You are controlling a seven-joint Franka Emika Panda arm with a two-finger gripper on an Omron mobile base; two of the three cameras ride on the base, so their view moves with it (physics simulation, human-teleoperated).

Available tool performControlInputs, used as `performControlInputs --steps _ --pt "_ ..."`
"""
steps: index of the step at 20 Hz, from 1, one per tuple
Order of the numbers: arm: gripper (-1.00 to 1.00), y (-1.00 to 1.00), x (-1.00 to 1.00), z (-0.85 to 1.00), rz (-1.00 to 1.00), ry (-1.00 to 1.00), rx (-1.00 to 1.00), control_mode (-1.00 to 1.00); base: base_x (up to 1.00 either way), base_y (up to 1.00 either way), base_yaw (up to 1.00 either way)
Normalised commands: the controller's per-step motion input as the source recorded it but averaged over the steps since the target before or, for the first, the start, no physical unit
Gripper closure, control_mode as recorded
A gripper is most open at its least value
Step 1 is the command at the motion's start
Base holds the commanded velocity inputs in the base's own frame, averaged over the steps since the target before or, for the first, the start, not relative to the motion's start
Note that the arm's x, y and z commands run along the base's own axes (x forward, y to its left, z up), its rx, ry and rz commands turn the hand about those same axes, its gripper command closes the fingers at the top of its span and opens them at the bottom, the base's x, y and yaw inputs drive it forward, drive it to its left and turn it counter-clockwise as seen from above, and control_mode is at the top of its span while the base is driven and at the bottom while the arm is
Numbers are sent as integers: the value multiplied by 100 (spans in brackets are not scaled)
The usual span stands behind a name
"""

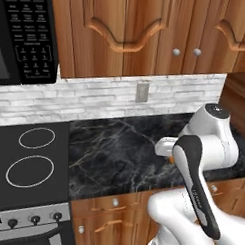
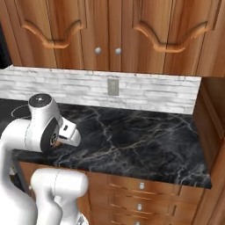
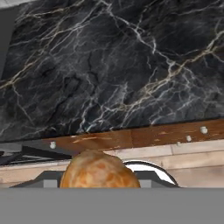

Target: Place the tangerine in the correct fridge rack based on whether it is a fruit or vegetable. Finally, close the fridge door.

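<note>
Claw was closed on the tangerine, above the worktop's front edge. Fruit judged light, smooth, slightly soft; hold across its middle.

No readable text anywhere I can see. The microwave keypad at upper left of the left base view has rows of white markings on its black buttons, too blurred to make out.

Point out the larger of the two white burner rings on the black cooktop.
The front white ring, nearer the stove's knobs; the back ring, toward the grey brick backsplash, is clearly smaller.
</note>
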Motion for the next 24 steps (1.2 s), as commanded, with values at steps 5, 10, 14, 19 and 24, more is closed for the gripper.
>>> performControlInputs --steps 5,10,14,19,24 --pt "100 0 0 0 0 0 0 100 -74 -23 -11" --pt "100 0 0 0 0 0 0 100 -55 -50 -34" --pt "100 0 0 0 0 0 0 100 -23 -63 -61" --pt "100 0 0 0 0 0 0 100 -9 -55 -68" --pt "100 0 0 0 0 0 0 100 0 -44 -76"
